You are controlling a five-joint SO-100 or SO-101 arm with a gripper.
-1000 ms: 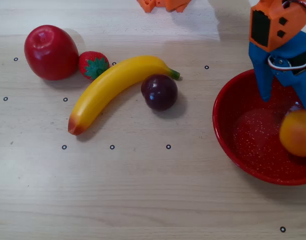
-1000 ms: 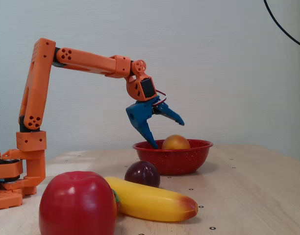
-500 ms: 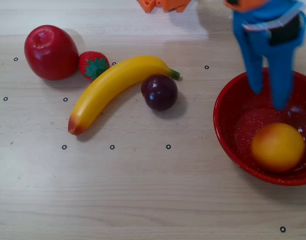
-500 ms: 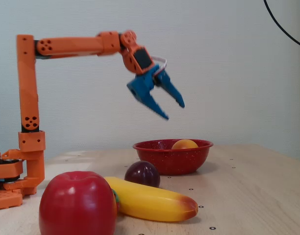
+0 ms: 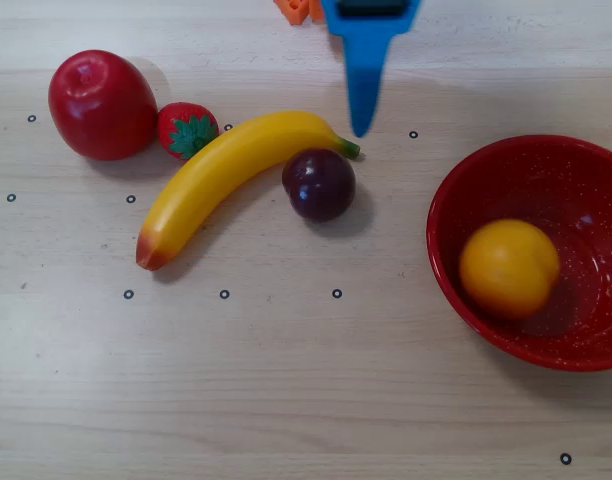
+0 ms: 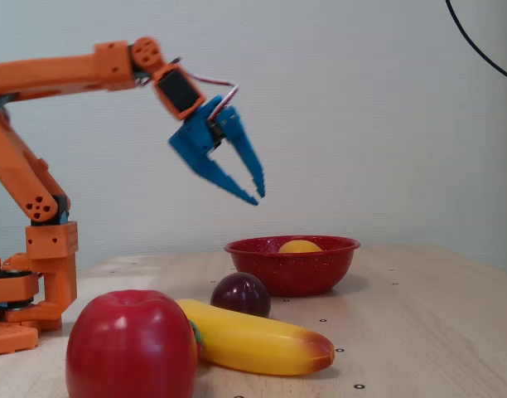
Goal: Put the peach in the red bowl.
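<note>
Overhead view: the peach (image 5: 509, 268) lies inside the red bowl (image 5: 454, 202), resting on the bowl's floor toward its left wall, at the right of the frame. The blue gripper (image 5: 362, 128) enters from the top edge, its tip pointing down the frame toward the banana (image 5: 226, 178) and the plum (image 5: 320, 184); the peach lies down and to the right of that tip, well apart from it. Whether the fingers are parted cannot be told here, since only one blade shows. An apple (image 5: 102, 105) and a strawberry (image 5: 189, 130) sit at upper left.

Fixed view: the gripper (image 6: 257, 197) hangs high above the table (image 6: 419, 323), its two fingers slightly spread and holding nothing. The bowl (image 6: 292, 268) stands below and just right of the fingertips, the peach's (image 6: 300, 246) top showing over the rim. Judged from this placement, the task appears complete, and the remaining move is a retreat away from the bowl
</note>
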